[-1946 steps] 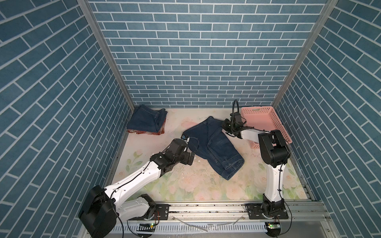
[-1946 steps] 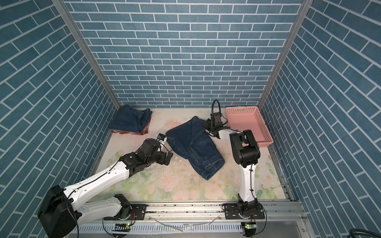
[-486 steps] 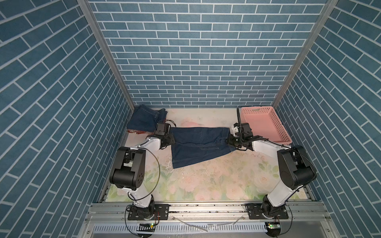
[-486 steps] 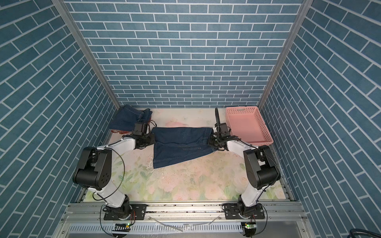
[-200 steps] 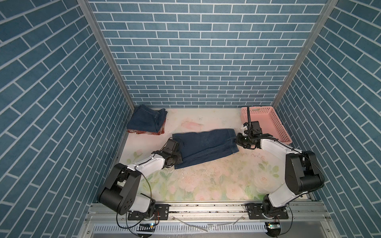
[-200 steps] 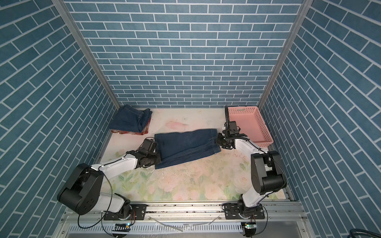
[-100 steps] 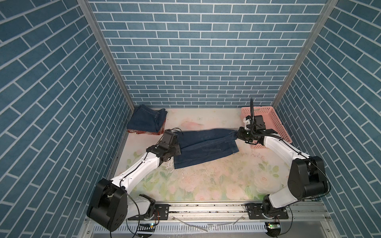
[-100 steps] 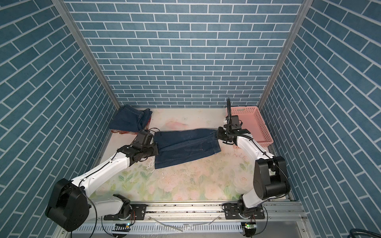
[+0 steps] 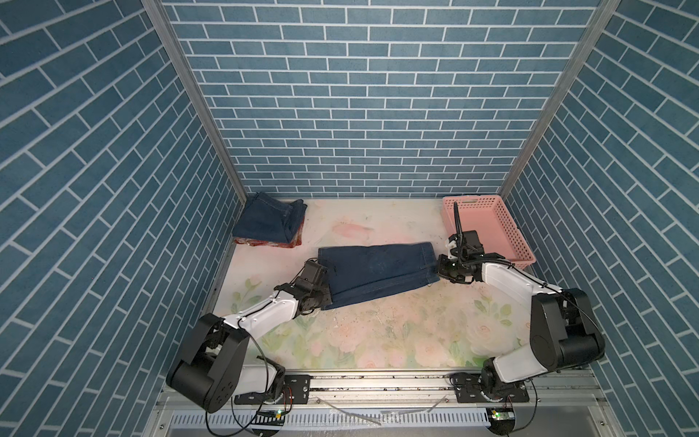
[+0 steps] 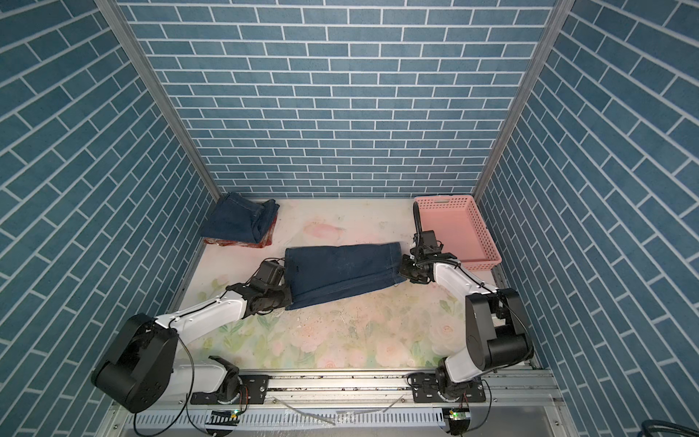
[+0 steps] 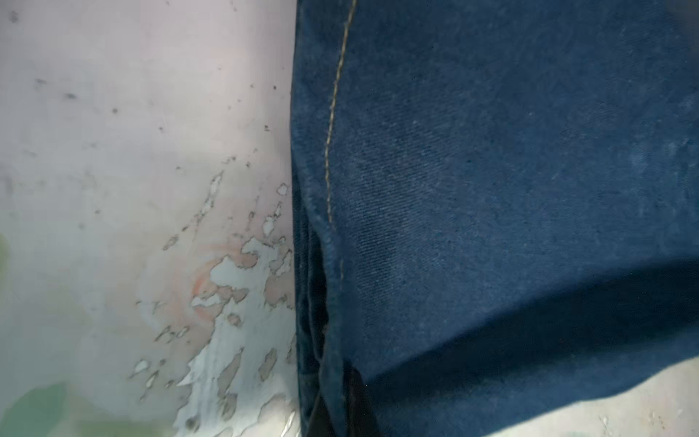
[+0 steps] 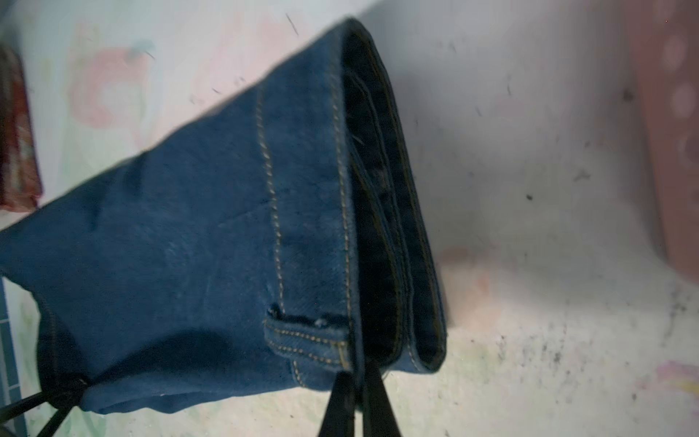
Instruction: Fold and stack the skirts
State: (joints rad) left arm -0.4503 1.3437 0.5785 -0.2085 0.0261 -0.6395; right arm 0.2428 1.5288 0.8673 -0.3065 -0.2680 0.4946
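A dark blue denim skirt (image 9: 378, 270) (image 10: 340, 268) is stretched across the middle of the floral mat between my two grippers. My left gripper (image 9: 326, 299) (image 10: 289, 297) is shut on its left edge. In the left wrist view the denim skirt (image 11: 491, 181) covers the right side of the frame and the left gripper (image 11: 334, 416) pinches the layered edge. My right gripper (image 9: 438, 266) (image 10: 403, 270) is shut on the waistband; in the right wrist view the right gripper (image 12: 357, 378) clamps the skirt (image 12: 181, 234) beside a belt loop. A folded denim skirt (image 9: 270, 223) (image 10: 236, 219) lies on a plaid skirt (image 9: 264, 242) (image 10: 242, 244) at the back left.
A pink perforated basket (image 9: 491, 212) (image 10: 472, 212) stands at the back right, just behind my right gripper, and shows as a pink basket (image 12: 677, 159) in the right wrist view. Blue brick walls close in three sides. The floral mat (image 9: 378, 333) runs to the front rail.
Both grippers are still shut on the skirt. Half a second ago the skirt was raised a little; now it sits lower and slightly nearer the front, and both arms have dropped with it.
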